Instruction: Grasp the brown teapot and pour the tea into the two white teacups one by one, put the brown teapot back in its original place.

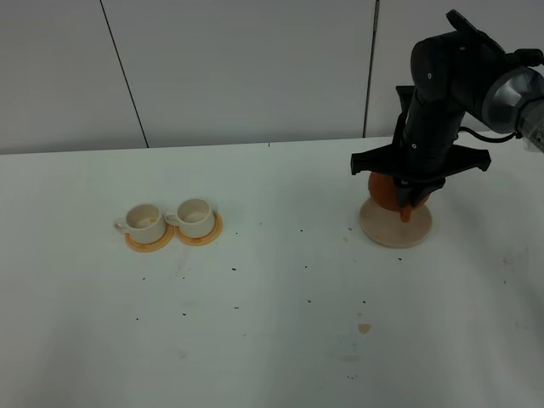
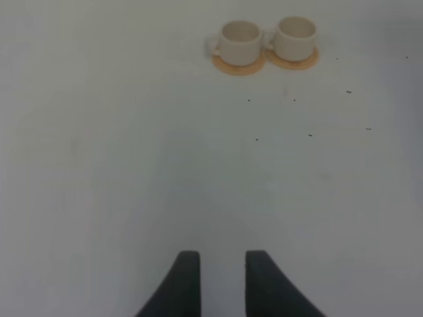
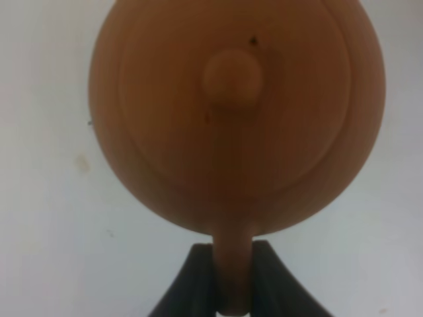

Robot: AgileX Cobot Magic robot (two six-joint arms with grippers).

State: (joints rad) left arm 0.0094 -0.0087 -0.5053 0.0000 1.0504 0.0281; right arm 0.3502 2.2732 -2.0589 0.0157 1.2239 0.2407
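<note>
The brown teapot (image 1: pixel 382 191) hangs from my right gripper (image 1: pixel 409 206) over the pale beige saucer (image 1: pixel 398 231) at the right; I cannot tell whether it touches the saucer. In the right wrist view the teapot (image 3: pixel 236 112) fills the frame from above, and my right gripper (image 3: pixel 231 251) is shut on its loop handle. The two white teacups (image 1: pixel 144 221) (image 1: pixel 195 216) stand side by side at the left. They also show in the left wrist view (image 2: pixel 239 41) (image 2: pixel 295 36). My left gripper (image 2: pixel 222 257) is slightly open and empty, well short of them.
Each cup sits on an orange coaster (image 1: pixel 136 245) (image 1: pixel 212 235). Small dark specks and a brownish stain (image 1: pixel 364 327) lie on the white table (image 1: pixel 272 340). A grey panelled wall stands behind the table's far edge.
</note>
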